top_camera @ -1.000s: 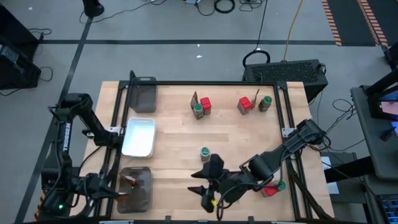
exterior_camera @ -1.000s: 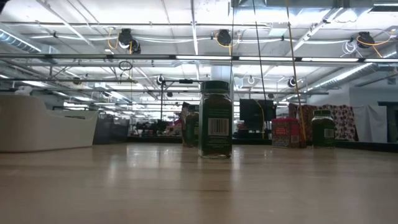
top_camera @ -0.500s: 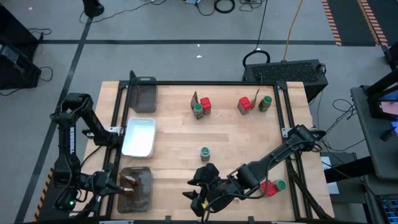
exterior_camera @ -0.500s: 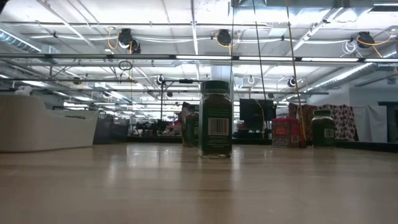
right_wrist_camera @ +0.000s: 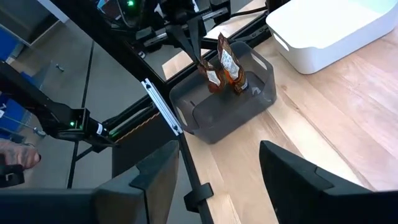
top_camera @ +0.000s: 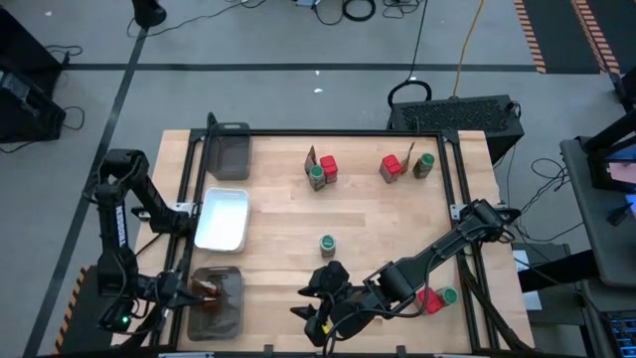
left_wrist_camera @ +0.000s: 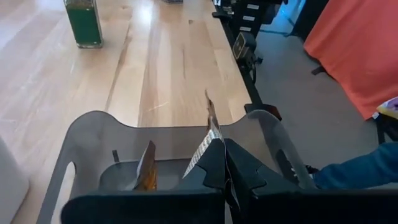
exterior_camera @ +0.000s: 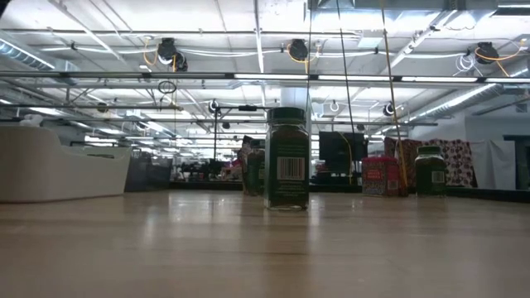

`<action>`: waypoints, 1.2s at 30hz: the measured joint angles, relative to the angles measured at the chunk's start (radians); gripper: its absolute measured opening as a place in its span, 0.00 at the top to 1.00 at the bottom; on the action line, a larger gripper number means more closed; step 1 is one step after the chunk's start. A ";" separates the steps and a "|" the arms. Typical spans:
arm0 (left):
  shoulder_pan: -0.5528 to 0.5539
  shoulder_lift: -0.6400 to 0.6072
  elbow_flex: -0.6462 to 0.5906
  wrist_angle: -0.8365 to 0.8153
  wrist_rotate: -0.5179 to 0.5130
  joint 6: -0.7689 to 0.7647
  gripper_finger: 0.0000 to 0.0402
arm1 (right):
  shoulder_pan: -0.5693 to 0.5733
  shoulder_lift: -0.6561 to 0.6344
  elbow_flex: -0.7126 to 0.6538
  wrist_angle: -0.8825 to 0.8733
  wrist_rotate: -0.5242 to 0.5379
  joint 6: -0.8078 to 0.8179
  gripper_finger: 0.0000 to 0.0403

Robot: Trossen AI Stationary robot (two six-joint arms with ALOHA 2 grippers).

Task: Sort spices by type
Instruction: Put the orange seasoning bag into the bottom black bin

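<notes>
Left pincer (left_wrist_camera: 225,163) clamped on 1 brown-orange sachet (left_wrist_camera: 208,140) over grey tray (top_camera: 221,303) at surface corner. Right pincer (top_camera: 320,303) hovers with fingers apart, empty, near lone green-lidded jar (top_camera: 327,244).

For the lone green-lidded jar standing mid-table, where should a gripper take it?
Probably across the body of the jar just under its lid, coming straight down from above. It stands upright and alone on the table, so both sides look free. The open right gripper is nearest.

Grey floor (top_camera: 298,89) around wooden table (top_camera: 378,214); cables, dark tape lines; ceiling strip lights (exterior_camera: 273,77) overhead.
</notes>
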 joint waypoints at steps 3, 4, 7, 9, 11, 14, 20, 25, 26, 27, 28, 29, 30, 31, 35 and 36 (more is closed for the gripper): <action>0.009 0.000 -0.033 0.035 -0.002 -0.004 1.00 | 0.000 0.000 0.000 0.000 0.000 -0.006 0.49; 0.010 0.001 -0.042 0.048 -0.002 -0.006 1.00 | 0.000 0.000 0.000 0.000 0.000 -0.007 0.49; 0.010 0.002 -0.057 0.070 -0.002 -0.007 0.99 | 0.000 0.000 0.000 0.000 0.000 -0.010 0.49; 0.010 0.002 -0.061 0.084 0.006 -0.007 0.99 | 0.000 0.000 0.000 0.000 0.000 -0.013 0.49; 0.010 0.002 -0.067 0.099 0.028 -0.007 0.99 | 0.000 0.000 0.000 0.000 0.000 -0.015 0.49; 0.010 0.002 -0.068 0.101 0.078 -0.007 0.99 | 0.000 0.000 0.000 0.000 0.000 -0.015 0.49; 0.010 0.001 -0.068 0.099 0.135 -0.008 0.98 | 0.000 0.000 0.000 -0.003 0.000 -0.023 0.49; 0.011 0.001 -0.068 0.098 0.150 -0.008 0.98 | 0.000 -0.001 0.000 -0.004 0.000 -0.027 0.49; 0.011 0.000 -0.068 0.098 0.151 -0.008 0.98 | 0.000 -0.001 0.000 -0.005 0.000 -0.027 0.48; 0.011 0.000 -0.068 0.098 0.152 -0.008 0.98 | 0.000 -0.001 0.000 -0.005 0.001 -0.027 0.48; 0.011 0.000 -0.068 0.098 0.153 -0.008 0.98 | 0.000 -0.001 0.000 -0.006 0.000 -0.027 0.48; 0.011 0.000 -0.068 0.098 0.153 -0.008 0.97 | 0.000 -0.001 0.000 -0.006 0.000 -0.027 0.48; 0.011 0.000 -0.068 0.098 0.155 -0.008 0.97 | 0.000 -0.001 0.000 -0.007 0.000 -0.027 0.48; 0.011 -0.001 -0.068 0.098 0.157 -0.008 0.95 | 0.000 -0.001 0.000 -0.007 0.000 -0.027 0.48; 0.011 -0.008 -0.068 0.097 0.167 -0.007 0.85 | 0.000 -0.001 0.000 -0.007 0.000 -0.027 0.48; 0.011 -0.010 -0.067 0.096 0.169 -0.007 0.82 | 0.000 -0.001 0.000 -0.007 0.000 -0.028 0.48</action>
